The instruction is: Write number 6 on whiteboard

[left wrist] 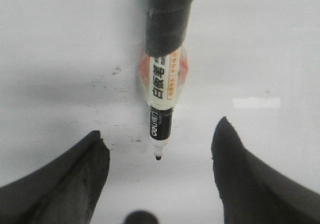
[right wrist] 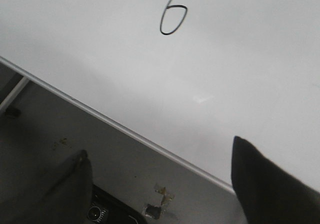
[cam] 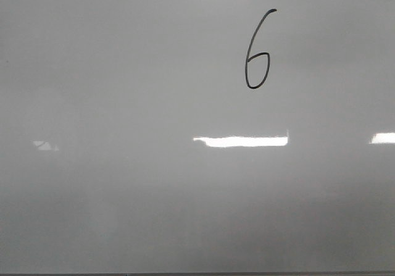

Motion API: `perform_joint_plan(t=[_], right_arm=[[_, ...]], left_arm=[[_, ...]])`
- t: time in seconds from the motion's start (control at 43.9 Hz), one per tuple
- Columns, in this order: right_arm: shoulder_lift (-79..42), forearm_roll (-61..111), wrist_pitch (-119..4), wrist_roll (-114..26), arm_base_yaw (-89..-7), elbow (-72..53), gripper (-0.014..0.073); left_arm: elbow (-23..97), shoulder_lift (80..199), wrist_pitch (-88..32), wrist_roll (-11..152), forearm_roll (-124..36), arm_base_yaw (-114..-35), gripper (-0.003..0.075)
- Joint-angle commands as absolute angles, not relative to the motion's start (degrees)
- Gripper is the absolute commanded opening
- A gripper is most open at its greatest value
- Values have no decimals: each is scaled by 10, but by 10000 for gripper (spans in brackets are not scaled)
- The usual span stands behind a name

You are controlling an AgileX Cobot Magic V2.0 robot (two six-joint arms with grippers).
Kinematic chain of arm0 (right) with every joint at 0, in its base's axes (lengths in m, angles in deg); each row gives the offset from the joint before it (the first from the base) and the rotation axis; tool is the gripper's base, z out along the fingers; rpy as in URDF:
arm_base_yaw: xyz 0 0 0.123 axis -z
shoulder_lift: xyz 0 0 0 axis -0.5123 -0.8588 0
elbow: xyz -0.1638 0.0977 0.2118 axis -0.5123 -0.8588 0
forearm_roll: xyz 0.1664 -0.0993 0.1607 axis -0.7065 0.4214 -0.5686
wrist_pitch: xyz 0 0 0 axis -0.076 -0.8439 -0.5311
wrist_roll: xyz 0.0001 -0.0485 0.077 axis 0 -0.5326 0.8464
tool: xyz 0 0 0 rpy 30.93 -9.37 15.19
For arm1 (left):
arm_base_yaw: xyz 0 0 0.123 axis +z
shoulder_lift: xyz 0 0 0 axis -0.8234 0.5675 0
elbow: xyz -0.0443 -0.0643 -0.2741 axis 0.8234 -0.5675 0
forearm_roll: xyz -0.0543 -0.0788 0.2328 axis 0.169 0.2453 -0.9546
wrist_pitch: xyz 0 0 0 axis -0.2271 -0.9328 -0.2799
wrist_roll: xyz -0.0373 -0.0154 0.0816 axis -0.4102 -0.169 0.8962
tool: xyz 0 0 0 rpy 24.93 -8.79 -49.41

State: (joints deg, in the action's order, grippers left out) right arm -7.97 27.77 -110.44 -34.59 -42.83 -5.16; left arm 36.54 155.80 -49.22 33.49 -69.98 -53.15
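Observation:
The number 6 is drawn in thin black line on the upper right part of the whiteboard. It also shows far off in the right wrist view. No gripper shows in the front view. My left gripper is open over the whiteboard. An uncapped black-and-white marker reaches between the wide-apart fingers, tip away from the camera, and neither finger touches it. Its upper end is wrapped in black. My right gripper is open and empty, over the edge of the whiteboard.
Bright light reflections lie across the board. In the right wrist view the board's pale metal rim borders a grey surface with a dark lens-like device and a scrap of tape.

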Motion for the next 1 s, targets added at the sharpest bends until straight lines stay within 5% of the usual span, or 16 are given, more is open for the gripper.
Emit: perform_joint_plan(t=[0.0,0.57,0.98], right_arm=[[-74,339,-1123,-253,-425,-11,591],[61,382,-1061,-215,-425,-103,591],[75,382,-1052,-215,-425,-123,577]], left_arm=[[392,1481,-513,335,-700,-530,440],[324,1147,-632,368,-708,-645,440],[305,1103,-650,283,-745,-643,428]])
